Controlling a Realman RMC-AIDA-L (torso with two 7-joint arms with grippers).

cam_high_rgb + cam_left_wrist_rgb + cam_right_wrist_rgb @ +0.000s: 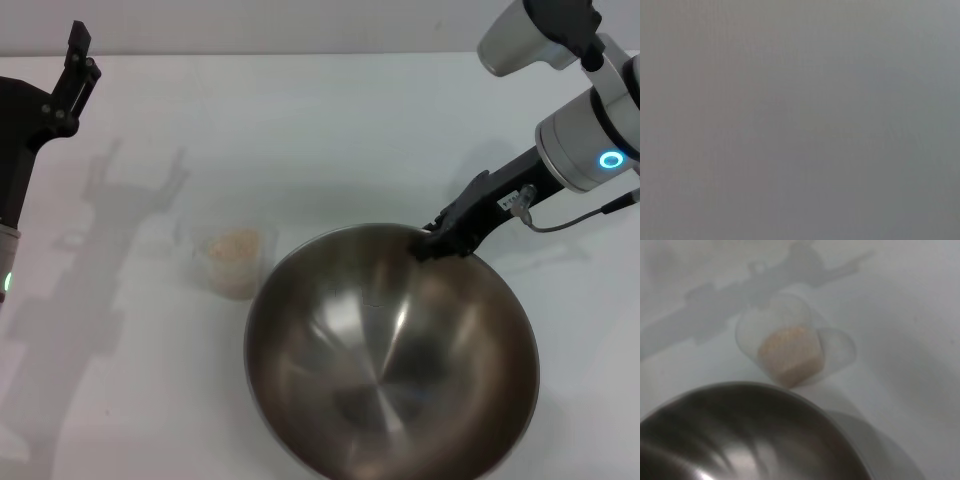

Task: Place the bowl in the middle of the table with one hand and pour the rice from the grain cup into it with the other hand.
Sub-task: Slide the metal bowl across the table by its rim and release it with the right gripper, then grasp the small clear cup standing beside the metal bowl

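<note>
Nearest you in the head view is the bowl (pixel 390 355), empty, its shiny inside facing up and its near edge running out of view. You hold it with the right gripper (pixel 436 245), whose fingers are clamped on the far rim. A rim grip is what lets one arm carry so wide a vessel, since nothing else on it offers a purchase. From the head view alone you cannot tell whether the bowl rests on the table (pixel 300 120) or hangs just above it.

Just beside the bowl, on the robot's left, the grain cup (pixel 235 260) stands upright with the rice (pixel 237 246) still inside (the right wrist view shows the pale heap low in the cup, close to the bowl's rim). It stands within reach of the other arm for the pour.

Your left gripper (pixel 78 55) is raised at the far left, well apart from the cup, fingers apart and empty. Its wrist view shows nothing usable.
</note>
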